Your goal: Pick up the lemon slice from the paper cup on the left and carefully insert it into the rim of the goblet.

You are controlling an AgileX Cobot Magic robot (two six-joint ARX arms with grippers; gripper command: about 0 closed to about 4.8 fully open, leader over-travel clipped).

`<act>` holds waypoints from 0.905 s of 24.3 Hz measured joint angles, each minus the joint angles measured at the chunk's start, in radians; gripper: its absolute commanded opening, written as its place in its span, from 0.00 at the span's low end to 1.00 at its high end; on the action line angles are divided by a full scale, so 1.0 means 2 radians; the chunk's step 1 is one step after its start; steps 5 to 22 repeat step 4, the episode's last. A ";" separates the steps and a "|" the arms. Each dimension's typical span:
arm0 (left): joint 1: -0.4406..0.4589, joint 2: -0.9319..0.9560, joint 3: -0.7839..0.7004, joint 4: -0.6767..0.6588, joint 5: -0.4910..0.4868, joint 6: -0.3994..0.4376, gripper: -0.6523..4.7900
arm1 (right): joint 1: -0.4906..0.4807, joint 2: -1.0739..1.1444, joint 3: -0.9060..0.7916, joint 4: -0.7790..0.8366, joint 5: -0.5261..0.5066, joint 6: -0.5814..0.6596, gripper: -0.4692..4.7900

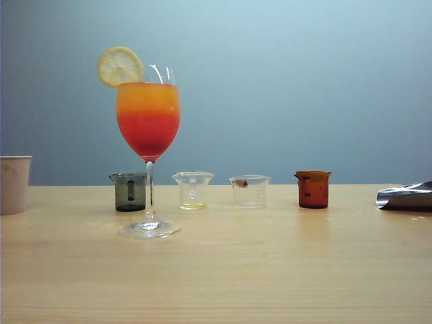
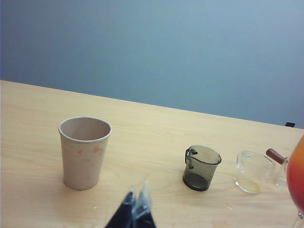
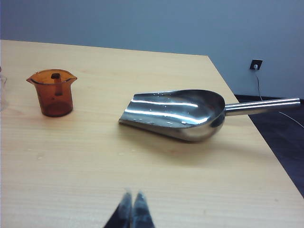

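Lemon slice [image 1: 119, 66] upright (goblet [image 1: 148, 135] rim)

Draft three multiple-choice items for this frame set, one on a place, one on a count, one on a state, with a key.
1. Where is the thin pale-yellow lemon slice?
A. in the beige paper cup
B. on the rim of the tall clear stemmed goblet
C. on the table

2. How many small beakers stand behind the goblet in the exterior view?
A. two
B. four
C. six

3. How does the left pincer stand?
A. shut, holding nothing
B. shut on the slice
C. wide open

Key: 1 B, the slice sits on the goblet's rim, and the beige paper cup shows nothing inside. 2 B, dark grey, two clear, amber-brown. 3 A, its tips meet with nothing between; the right pincer too, near the shiny metal scoop.
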 measured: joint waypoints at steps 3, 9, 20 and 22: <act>0.000 0.000 0.000 0.000 0.000 0.000 0.11 | 0.000 0.000 0.000 0.020 0.000 0.000 0.11; 0.000 0.000 0.000 0.000 0.000 0.000 0.11 | 0.000 0.000 0.000 0.020 0.000 0.000 0.11; 0.000 0.000 0.000 0.000 0.000 0.000 0.11 | 0.000 0.000 0.000 0.020 0.000 0.000 0.11; 0.000 0.000 0.000 0.000 0.000 0.000 0.11 | 0.000 0.000 0.000 0.020 0.000 0.000 0.11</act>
